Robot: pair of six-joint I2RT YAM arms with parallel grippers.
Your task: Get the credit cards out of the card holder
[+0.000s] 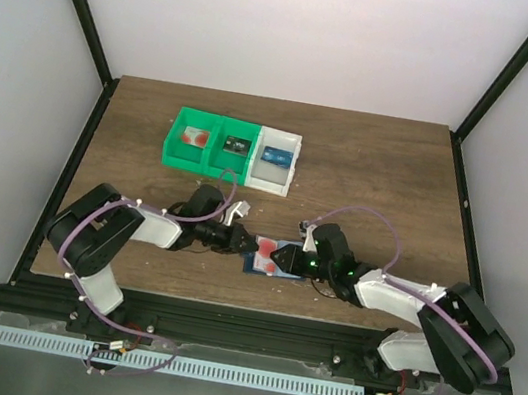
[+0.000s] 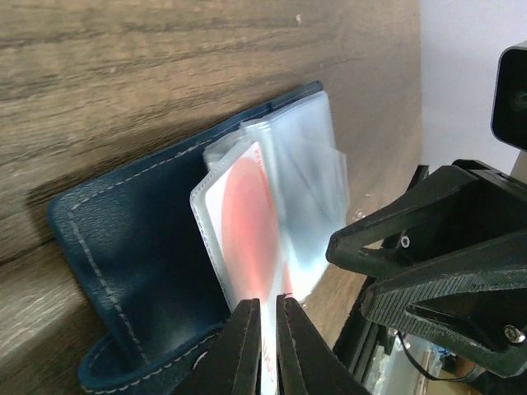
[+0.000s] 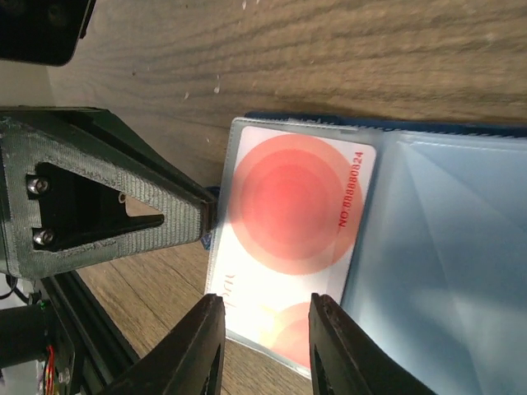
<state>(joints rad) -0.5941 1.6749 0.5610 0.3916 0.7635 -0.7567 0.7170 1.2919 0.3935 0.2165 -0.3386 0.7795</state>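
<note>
Extracting step: judged to be the first grasp on a credit card that sits in the card holder.
Holder position: open on the table, near its front edge, between the two arms and well apart from the bins.
Card position: inside a clear sleeve, red spot facing up.
Left gripper: fingers almost together on the sleeve's edge, apparently pinning the holder.
Right gripper: fingers apart, poised over the card's near short edge, holding nothing.
Doing it well: the left should pinch sleeve only, never the card. The right should close on the card's edge alone, then draw it flat along the sleeve's opening so the holder does not lift.
Counts: one holder; one card plainly seen; two grippers; one green bin with two compartments; one white bin. Bin contents are too small to name.
</note>
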